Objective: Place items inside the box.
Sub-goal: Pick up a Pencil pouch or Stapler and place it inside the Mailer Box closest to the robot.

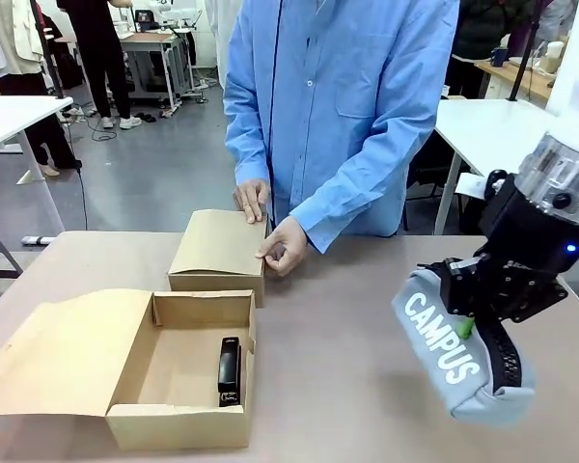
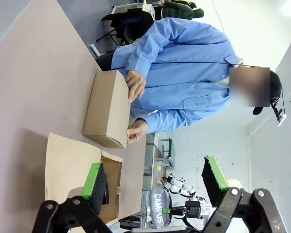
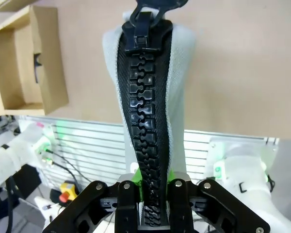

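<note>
Two fingers of the right gripper (image 1: 470,328) are clenched on the middle of the grey pouch (image 1: 454,362) printed "CAMPUS", which hangs slantwise from them, well apart from the open box (image 1: 179,424) and on its right. In the right wrist view the pouch's black zip (image 3: 148,97) runs up from between the closed fingers. The left gripper (image 2: 154,178) is released, its green pads (image 2: 94,182) spread wide with nothing between them. The open box sits on the table (image 1: 347,367) with its lid folded out to the left, and a black stapler (image 1: 230,370) lies inside against its right wall. Just behind the open box stands a closed box (image 1: 217,246); the person's two hands (image 1: 254,200) rest on its far right corner.
</note>
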Robot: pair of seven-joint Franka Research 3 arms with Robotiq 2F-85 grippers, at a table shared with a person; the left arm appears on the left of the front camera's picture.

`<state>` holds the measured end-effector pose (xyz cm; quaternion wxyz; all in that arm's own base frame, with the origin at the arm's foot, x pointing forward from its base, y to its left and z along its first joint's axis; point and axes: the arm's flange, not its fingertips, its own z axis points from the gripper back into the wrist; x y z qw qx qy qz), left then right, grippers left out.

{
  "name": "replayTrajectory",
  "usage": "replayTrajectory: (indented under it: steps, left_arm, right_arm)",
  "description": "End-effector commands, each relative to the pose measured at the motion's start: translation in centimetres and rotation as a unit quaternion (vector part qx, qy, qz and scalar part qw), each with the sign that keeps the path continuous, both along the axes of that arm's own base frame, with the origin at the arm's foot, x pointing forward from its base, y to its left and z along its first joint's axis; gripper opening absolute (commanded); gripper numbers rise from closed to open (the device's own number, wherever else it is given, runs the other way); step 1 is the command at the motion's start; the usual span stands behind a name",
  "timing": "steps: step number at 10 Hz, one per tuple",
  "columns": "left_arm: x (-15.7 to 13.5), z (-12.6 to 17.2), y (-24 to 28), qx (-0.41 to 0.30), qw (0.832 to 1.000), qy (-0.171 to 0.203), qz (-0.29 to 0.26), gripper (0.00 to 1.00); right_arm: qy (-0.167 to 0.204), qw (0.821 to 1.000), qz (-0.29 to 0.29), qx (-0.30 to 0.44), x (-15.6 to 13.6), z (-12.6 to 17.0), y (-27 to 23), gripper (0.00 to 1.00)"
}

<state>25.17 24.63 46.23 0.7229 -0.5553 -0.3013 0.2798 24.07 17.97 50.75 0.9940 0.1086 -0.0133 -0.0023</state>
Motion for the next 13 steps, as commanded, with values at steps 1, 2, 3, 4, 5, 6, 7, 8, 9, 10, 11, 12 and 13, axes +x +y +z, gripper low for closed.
replayTrajectory:
  steps: [1,2,3,4,5,6,7,8,9,10,11,12,13]
  left_arm:
    - [-0.1,-0.1,-0.2,-0.002,1.0,-0.016,0.001,1.0]
    - [-0.1,-0.1,-0.2,-0.002,1.0,-0.016,0.001,1.0]
    - [-0.1,-0.1,-0.2,-0.002,1.0,-0.016,0.001,1.0]
    - [-0.1,-0.1,-0.2,-0.002,1.0,-0.016,0.001,1.0]
    - [-0.1,-0.1,-0.2,-0.002,1.0,-0.016,0.001,1.0]
    - [-0.1,-0.1,-0.2,-0.002,1.0,-0.016,0.001,1.0]
    - [-0.1,-0.1,-0.2,-0.002,1.0,-0.016,0.001,1.0]
    - [-0.1,-0.1,-0.2,-0.002,1.0,-0.016,0.001,1.0]
    - [-0.1,-0.1,-0.2,-0.002,1.0,-0.016,0.001,1.0]
    - [-0.1,-0.1,-0.2,-0.002,1.0,-0.016,0.001,1.0]
    - [-0.1,-0.1,-0.2,-0.002,1.0,-0.016,0.001,1.0]
    - [-0.1,-0.1,-0.2,-0.002,1.0,-0.016,0.001,1.0]
    - [-0.1,-0.1,-0.2,-0.002,1.0,-0.016,0.001,1.0]
  right_arm:
    - [-0.012,1.0,0.011,0.015,1.2,0.5,1.7,0.1]
    - [-0.01,1.0,0.011,0.01,1.6,0.5,2.2,0.1]
    - [-0.006,1.0,0.014,0.008,1.8,0.4,2.6,0.1]
    - [0.005,1.0,0.01,0.007,1.9,0.3,2.7,0.1]
    - [0.003,1.0,0.011,0.009,1.9,0.3,2.7,0.1]
    - [-0.002,1.0,0.012,0.013,1.8,0.5,3.3,0.1]
    - [-0.009,0.999,0.032,0.03,2.0,0.9,5.3,0.1]
    - [-0.019,0.999,0.002,0.03,3.3,1.0,9.1,0.1]
    - [-0.032,0.999,-0.034,0.001,4.9,0.5,12.3,0.1]
    - [-0.036,0.998,-0.043,0.018,6.3,-0.2,16.0,0.1]
    - [-0.037,0.999,-0.024,0.029,7.2,-1.5,20.1,0.1]
    - [-0.034,0.998,0.038,0.033,7.1,-3.3,24.0,0.1]
    - [-0.048,0.992,0.095,0.064,6.3,-4.0,26.2,0.1]
